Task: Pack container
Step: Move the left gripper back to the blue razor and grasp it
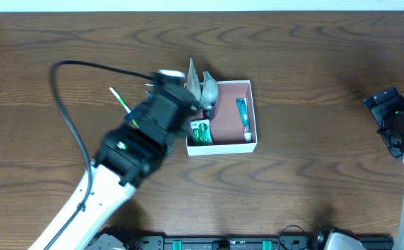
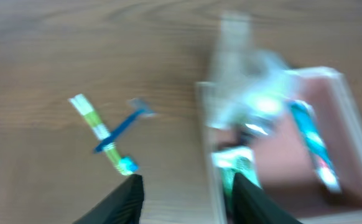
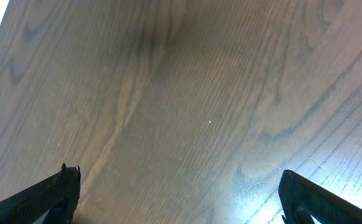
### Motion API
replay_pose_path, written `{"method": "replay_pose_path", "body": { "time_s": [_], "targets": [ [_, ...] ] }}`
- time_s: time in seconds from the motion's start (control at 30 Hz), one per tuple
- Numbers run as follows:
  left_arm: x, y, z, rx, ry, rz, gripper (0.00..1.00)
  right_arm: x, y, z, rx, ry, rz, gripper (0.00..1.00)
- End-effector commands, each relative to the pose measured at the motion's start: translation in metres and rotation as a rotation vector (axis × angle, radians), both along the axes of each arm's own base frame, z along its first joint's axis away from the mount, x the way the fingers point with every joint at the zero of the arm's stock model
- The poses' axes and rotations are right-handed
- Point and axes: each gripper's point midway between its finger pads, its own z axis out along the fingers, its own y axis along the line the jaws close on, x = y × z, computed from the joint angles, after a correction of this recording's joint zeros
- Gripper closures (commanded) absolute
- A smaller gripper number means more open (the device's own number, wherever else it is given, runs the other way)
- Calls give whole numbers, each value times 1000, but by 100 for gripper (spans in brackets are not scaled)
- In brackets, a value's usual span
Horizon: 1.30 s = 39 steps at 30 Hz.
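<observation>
The container is a shallow white box with a pinkish bottom at the table's middle. In it lie a toothpaste tube, a green packet and a clear pouch. My left gripper hovers over the box's left edge, open and empty. The blurred left wrist view shows its fingers astride the box's left wall, with the container, toothpaste tube and green packet to the right. My right gripper is open and empty at the far right, over bare wood.
A green and white toothbrush lies on the table left of the box; the left wrist view shows it crossed by a blue razor. The left arm's black cable loops over the left side.
</observation>
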Motion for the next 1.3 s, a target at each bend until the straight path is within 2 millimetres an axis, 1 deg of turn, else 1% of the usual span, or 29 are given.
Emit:
{"method": "replay_pose_path", "body": {
  "time_s": [0.0,0.1,0.17,0.2,0.33,0.43,0.53,0.63,0.7,0.83,0.97,1.07,1.27],
  "targets": [
    [16,55,-23,10,32,261,50,0,-3,3,-12,-1,3,1],
    [30,85,-50,1,105,361,49,0,-3,3,-12,-1,3,1],
    [41,99,-71,4,164,376,49,0,-3,3,-12,-1,4,1],
    [46,102,-81,8,195,359,49,0,-3,3,-12,-1,3,1],
    [64,103,-125,43,314,226,37,0,-3,3,-12,-1,3,1],
    [70,108,-157,99,390,171,37,0,-3,3,-12,-1,3,1],
    [70,108,-184,144,457,121,37,0,-3,3,-12,-1,3,1],
    [69,108,-205,170,509,93,37,0,-3,3,-12,-1,3,1],
    [70,108,-213,180,524,79,37,0,-3,3,-12,-1,3,1],
    [78,107,-219,213,513,18,37,0,-3,3,-12,-1,3,1],
    [89,105,-219,242,475,-36,36,0,-3,3,-12,-1,3,1],
    [96,104,-217,256,447,-62,32,0,-3,3,-12,-1,3,1],
    [99,104,-216,265,437,-77,31,0,-3,3,-12,-1,3,1]
  ]
}}
